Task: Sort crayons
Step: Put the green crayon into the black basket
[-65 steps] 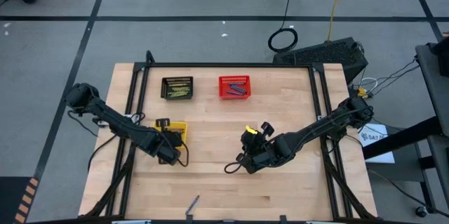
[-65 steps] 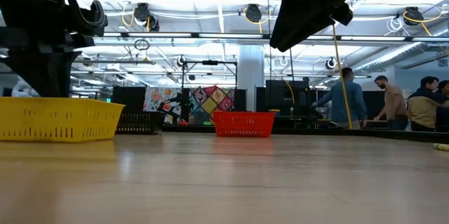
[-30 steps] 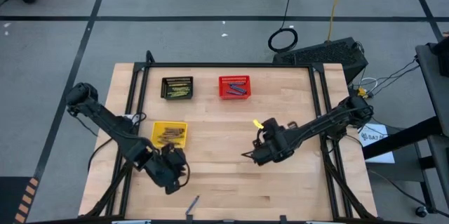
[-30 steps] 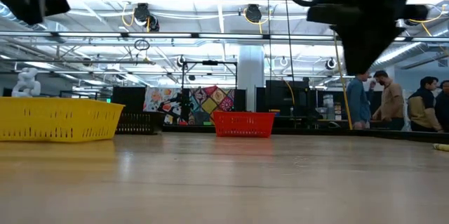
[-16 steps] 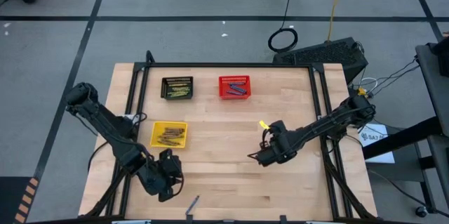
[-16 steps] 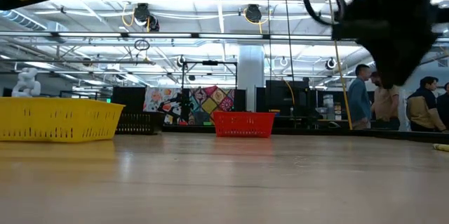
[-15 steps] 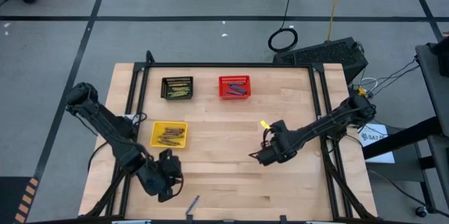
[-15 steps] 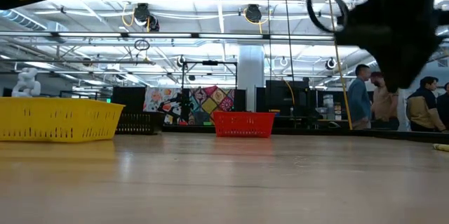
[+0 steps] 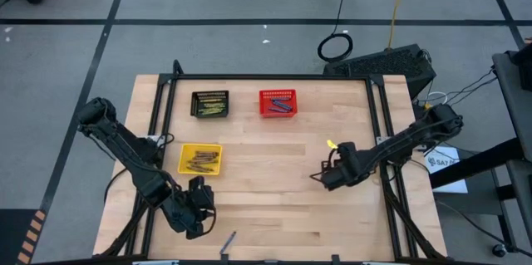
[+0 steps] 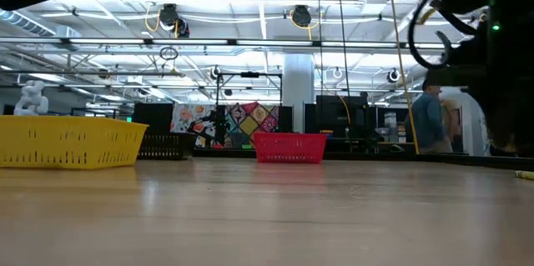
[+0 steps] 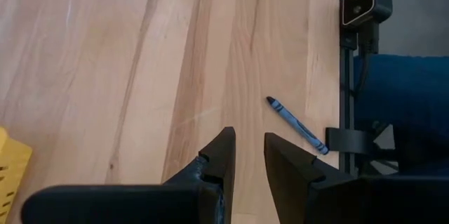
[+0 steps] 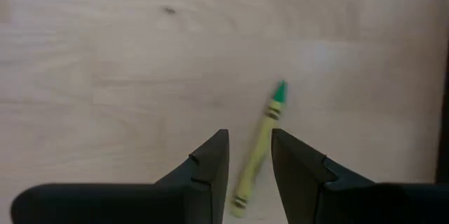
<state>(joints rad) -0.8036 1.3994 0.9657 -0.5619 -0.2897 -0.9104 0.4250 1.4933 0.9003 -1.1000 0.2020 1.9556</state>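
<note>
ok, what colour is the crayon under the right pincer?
Yellow-green wrapper with a green tip, on the crayon lying on the table; the right wrist view shows it best.

Overhead, tabletop-level and two wrist views

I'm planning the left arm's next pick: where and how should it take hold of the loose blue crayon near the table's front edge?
Grip the blue crayon at mid-length, coming straight down, fingers closing across its thin shaft. It lies flat and alone on the bare table, slanted, so the left gripper probably needs turning square to it. The edge rail beside its end argues against an end grip.
</note>
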